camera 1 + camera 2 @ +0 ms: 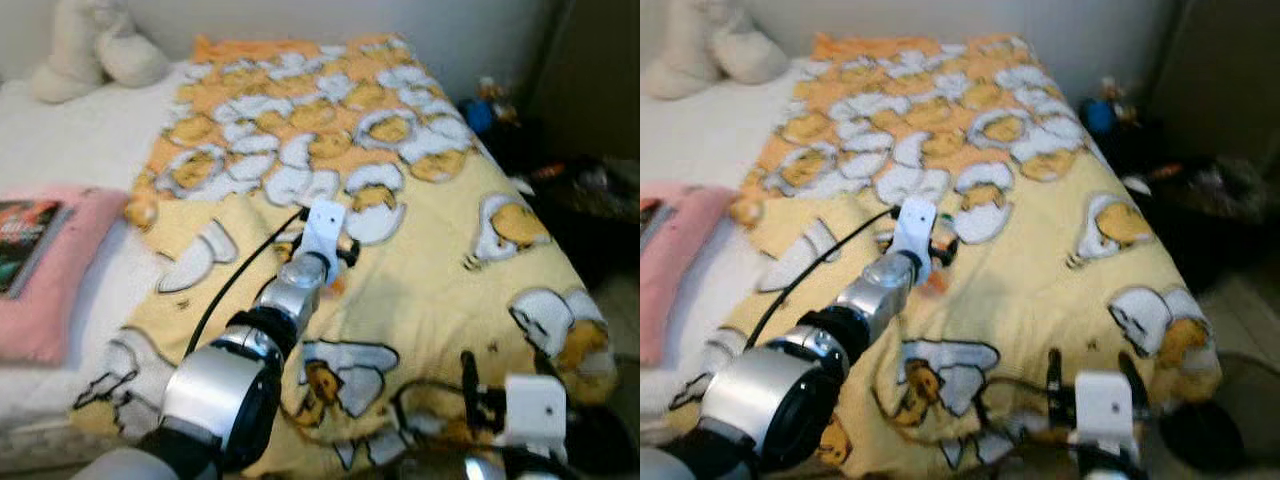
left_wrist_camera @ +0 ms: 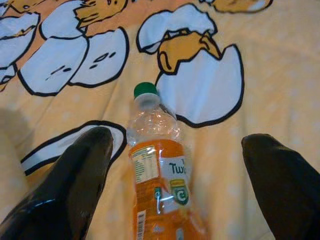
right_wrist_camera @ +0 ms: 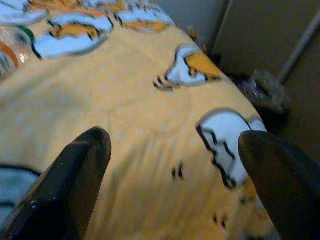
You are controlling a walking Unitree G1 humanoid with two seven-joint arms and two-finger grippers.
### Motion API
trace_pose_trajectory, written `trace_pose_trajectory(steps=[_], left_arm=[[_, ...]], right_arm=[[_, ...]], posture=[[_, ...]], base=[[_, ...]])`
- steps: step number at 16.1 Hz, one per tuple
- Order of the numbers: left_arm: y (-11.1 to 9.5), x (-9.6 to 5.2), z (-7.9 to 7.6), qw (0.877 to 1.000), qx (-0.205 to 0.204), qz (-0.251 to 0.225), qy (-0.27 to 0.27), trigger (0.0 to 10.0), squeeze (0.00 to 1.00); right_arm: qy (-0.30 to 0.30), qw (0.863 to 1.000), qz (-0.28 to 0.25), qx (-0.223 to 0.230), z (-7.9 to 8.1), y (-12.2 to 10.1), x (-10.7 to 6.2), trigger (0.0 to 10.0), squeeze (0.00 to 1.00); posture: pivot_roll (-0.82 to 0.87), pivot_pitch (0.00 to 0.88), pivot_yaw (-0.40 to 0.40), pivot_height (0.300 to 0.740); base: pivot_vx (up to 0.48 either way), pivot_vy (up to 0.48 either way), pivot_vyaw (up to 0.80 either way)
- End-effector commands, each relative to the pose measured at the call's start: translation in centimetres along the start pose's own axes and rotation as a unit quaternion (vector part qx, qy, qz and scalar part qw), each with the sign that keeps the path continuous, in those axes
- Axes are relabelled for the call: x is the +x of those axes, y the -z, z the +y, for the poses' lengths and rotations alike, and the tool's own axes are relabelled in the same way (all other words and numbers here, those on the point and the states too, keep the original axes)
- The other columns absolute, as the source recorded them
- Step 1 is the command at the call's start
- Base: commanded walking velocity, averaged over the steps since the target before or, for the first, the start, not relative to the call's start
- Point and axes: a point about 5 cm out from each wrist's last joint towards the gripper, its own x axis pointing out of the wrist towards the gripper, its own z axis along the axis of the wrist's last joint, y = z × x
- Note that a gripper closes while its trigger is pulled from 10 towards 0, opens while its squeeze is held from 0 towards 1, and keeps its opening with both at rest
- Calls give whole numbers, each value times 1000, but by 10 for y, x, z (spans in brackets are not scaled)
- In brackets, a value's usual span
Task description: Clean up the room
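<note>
Your left gripper [image 2: 175,185] hangs over the bed with its two black fingers [image 2: 75,185] spread wide and nothing between them yet. Lying between those fingers, just under the wrist, is the plastic bottle [image 2: 162,185]: clear, with a green cap [image 2: 144,90] pointing away from the gripper and an orange label around its body. It rests on its side on the yellow egg-print blanket [image 1: 440,290], close to the near finger and well apart from the far one.

Expect it to be light. From what the neck shows, it looks empty or nearly so, though the label hides the rest, so treat that as a guess. Thin walls like these will likely buckle if you squeeze hard, and the label film may be slick. The round body can roll on the soft blanket as a finger nudges it.

Take it across the labelled middle, where it is widest and stiffest, not at the tapering neck. Centre the gripper first so both fingers meet it together, then close gently.

Your right gripper [image 1: 1090,385] sits low near the foot of the bed, fingers apart and empty, with only blanket ahead of it. A pink pillow [image 1: 50,290] with a book [image 1: 25,240] on it, and a plush toy [image 1: 95,45], lie well beyond your left arm.
</note>
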Motion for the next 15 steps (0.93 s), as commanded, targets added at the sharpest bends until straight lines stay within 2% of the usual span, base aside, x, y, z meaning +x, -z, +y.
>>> trace_pose_trajectory(steps=[1, 2, 3, 5, 8, 9, 11, 12, 14, 15], left_arm=[[-14, 2, 6, 999, 33, -19, -37, 10000, 0], [-15, 2, 9, 998, 37, -20, -48, 10000, 0], [-14, 2, 17, 997, 40, -16, -67, 10000, 0], [-6, 1, 22, 996, 45, 1, -73, 10000, 0], [14, -2, 24, 994, 66, 44, -79, 10000, 0], [23, -5, 37, 981, 142, 55, -118, 10000, 0], [34, -9, 58, 975, 112, 80, -175, 10000, 0], [34, -9, 62, 975, 107, 81, -178, 10000, 0], [42, -10, 57, 978, 92, 96, -161, 10000, 0], [46, -10, 47, 985, 52, 102, -126, 10000, 0]], right_arm=[[-6, 1000, -5, -5, 1, -7, -8, 10000, 1000], [-5, 1000, 0, -5, 0, -7, -12, 10000, 1000], [-3, 1000, 18, -11, -3, -4, -25, 10000, 1000], [-5, 999, 35, -13, -5, -4, -39, 10000, 1000], [-12, 999, 45, -17, -4, -7, -47, 10000, 1000], [-14, 998, 49, -19, -5, -7, -51, 10000, 1000], [-14, 998, 58, -21, -7, -6, -55, 10000, 1000], [-15, 997, 66, -22, -7, -5, -59, 10000, 1000], [-18, 997, 70, -22, -6, -4, -61, 10000, 1000], [-22, 997, 72, -21, -5, -3, -59, 10000, 1000]], posture=[[-366, 120, 113, 728], [-370, 125, 111, 728], [-391, 144, 104, 728], [-408, 164, 95, 728], [-421, 183, 85, 728], [-433, 194, 80, 728], [-444, 204, 79, 728], [-448, 207, 75, 728], [-441, 206, 75, 728], [-436, 201, 75, 728]], base=[[0, 0, 0], [0, 0, 0], [0, 0, 0], [0, 0, 0], [0, 0, 0], [0, 0, 0], [0, 0, 0], [0, 0, 0], [0, 0, 0], [0, 0, 0]])
